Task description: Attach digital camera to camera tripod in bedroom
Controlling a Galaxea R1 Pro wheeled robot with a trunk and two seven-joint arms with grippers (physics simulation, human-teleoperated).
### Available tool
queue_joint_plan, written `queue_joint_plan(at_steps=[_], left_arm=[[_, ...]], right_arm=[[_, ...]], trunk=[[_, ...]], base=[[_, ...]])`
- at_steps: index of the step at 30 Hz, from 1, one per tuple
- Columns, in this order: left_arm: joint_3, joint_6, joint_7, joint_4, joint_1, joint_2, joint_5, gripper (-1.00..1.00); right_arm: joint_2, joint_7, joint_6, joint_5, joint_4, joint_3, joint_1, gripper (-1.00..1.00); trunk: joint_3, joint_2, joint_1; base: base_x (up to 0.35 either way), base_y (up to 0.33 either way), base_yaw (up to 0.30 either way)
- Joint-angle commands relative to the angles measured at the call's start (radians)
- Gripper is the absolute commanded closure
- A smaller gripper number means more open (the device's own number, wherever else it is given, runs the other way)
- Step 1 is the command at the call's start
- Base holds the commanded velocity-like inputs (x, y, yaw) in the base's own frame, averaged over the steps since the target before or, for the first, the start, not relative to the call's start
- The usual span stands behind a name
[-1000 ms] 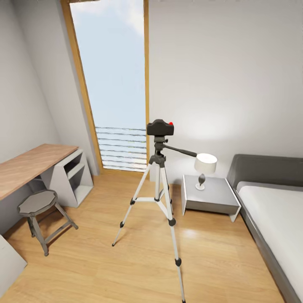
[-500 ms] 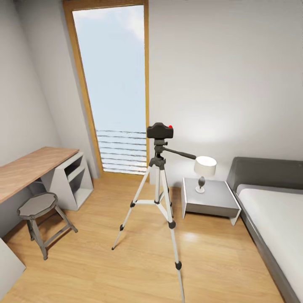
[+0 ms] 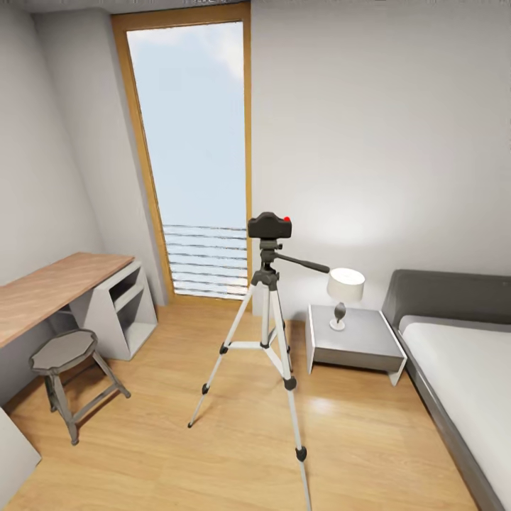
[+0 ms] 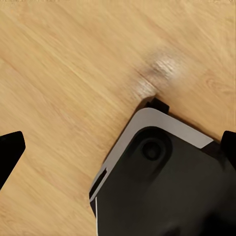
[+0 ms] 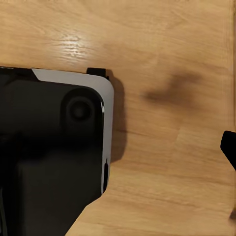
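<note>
The view has drawn back and tilted up, leaving the digital camera (image 3: 270, 226) seated atop the camera tripod (image 3: 267, 341) mid-floor by the window (image 3: 195, 156), task apparently done; left pincer (image 4: 118, 147) spread wide and empty, right pincer's spread I cannot tell.

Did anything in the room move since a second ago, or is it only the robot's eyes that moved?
Only the view moved. The head camera tipped up or drew back a little, so more of the window top shows and everything sits slightly lower or smaller. The camera stays on the tripod, and the stool, desk, lamp, nightstand and bed keep their places.
</note>
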Motion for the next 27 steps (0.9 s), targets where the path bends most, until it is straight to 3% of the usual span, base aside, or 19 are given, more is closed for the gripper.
queue_joint_plan(at_steps=[1, 27], left_arm=[[0.006, 0.003, 0.003, 0.0, -0.001, 0.0, -0.003, -1.0], [0.006, 0.003, 0.003, 0.0, -0.001, 0.0, -0.003, -1.0]], right_arm=[[0.0, 0.003, -0.006, -0.009, 0.004, 0.008, -0.002, -1.0], [-0.002, -0.002, -0.004, -0.009, 0.004, 0.008, -0.002, -1.0]], trunk=[[-0.001, -0.002, 0.001], [0.041, -0.002, 0.001]], base=[[0.0, 0.0, 0.0], [0.0, 0.0, 0.0]])
